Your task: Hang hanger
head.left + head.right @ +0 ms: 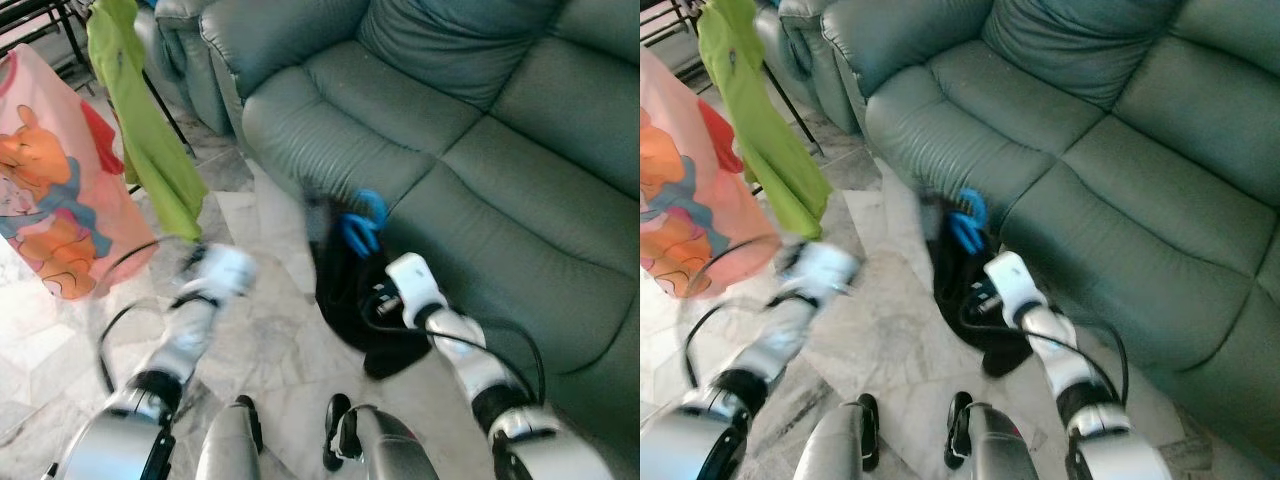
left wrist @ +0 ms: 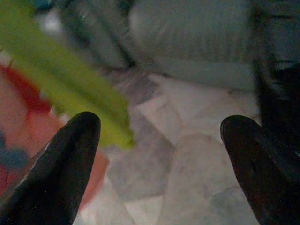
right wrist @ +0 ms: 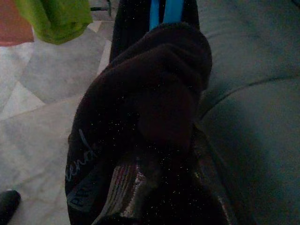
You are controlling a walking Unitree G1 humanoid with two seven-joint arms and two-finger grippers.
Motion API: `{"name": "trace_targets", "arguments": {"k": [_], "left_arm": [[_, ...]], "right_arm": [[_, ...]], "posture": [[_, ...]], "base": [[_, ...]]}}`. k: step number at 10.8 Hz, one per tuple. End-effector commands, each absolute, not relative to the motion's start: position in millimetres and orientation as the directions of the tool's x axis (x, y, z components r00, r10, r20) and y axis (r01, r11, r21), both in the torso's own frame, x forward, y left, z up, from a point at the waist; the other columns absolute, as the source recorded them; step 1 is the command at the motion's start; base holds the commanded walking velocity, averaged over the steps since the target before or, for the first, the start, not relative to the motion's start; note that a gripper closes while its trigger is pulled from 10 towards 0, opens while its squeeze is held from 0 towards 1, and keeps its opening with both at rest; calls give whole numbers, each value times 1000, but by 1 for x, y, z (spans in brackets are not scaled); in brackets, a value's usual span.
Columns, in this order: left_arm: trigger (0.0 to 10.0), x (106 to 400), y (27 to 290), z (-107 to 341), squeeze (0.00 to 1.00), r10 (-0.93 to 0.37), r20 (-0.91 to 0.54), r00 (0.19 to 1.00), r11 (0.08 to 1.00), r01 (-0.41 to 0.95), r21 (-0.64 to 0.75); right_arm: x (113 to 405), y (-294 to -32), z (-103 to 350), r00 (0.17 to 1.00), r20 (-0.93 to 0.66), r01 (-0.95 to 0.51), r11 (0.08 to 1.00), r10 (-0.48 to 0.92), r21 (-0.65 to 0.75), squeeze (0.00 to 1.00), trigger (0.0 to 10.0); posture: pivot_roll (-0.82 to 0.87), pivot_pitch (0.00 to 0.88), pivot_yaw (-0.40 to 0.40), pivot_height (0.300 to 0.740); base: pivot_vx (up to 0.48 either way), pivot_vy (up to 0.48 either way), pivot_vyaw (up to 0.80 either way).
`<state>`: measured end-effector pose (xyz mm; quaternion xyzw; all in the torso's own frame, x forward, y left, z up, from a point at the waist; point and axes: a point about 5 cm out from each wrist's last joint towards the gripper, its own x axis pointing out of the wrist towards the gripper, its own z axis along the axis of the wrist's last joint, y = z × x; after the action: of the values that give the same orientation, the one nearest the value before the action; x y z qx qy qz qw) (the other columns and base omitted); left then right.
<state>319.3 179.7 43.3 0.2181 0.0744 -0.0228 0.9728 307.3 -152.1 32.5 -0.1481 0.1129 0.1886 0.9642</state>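
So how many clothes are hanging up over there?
2 that I can see. A green garment hangs on the rack at the far left, and a pink cartoon-print one hangs beside it, nearer the robot. More may hang beyond the picture's edge.

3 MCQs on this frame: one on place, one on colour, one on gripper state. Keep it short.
1. Where is the black garment?
A. Draped on the sofa back
B. At the right gripper, before the sofa
C. Flat on the floor by the rack

2. What colour is the hanger in it?
A. Blue
B. Red
C. White

3. How do the left gripper's fingers stand?
A. Shut on the green shirt
B. Shut on nothing
C. Open, holding nothing

Key:
1 B: the black garment hangs at the right gripper, in front of the sofa.
2 A: the hanger sticks out blue at its top.
3 C: the left gripper has floor between its fingers.
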Motion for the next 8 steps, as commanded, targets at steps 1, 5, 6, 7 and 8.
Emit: {"name": "trace_targets", "arguments": {"k": [1,5,6,7,8], "left_arm": [[10000,314,185,37,1000,37,-177,984,927,33,373],[10000,279,212,31,0,164,-98,982,948,-129,290],[10000,272,210,30,0,151,-87,985,945,-118,304],[10000,265,211,27,0,156,-90,984,938,-119,326],[10000,263,212,28,0,177,-84,981,929,-138,343]], "right_arm": [[312,-150,46,933,-168,-349,913,317,-214,0,2980],[296,-175,60,984,-3,-179,972,181,-151,0,10000],[294,-178,62,984,6,-173,976,175,-131,0,10000],[292,-179,66,982,12,-187,972,191,-144,0,10000],[291,-178,66,974,-4,-225,956,228,-189,0,10000]], "posture": [[-45,118,-26,740],[-32,114,-22,740],[-29,116,-22,740],[-28,118,-19,740],[-28,114,-21,740]], "base": [[0,0,0],[0,0,400],[0,0,800],[0,0,800],[0,0,800]]}}
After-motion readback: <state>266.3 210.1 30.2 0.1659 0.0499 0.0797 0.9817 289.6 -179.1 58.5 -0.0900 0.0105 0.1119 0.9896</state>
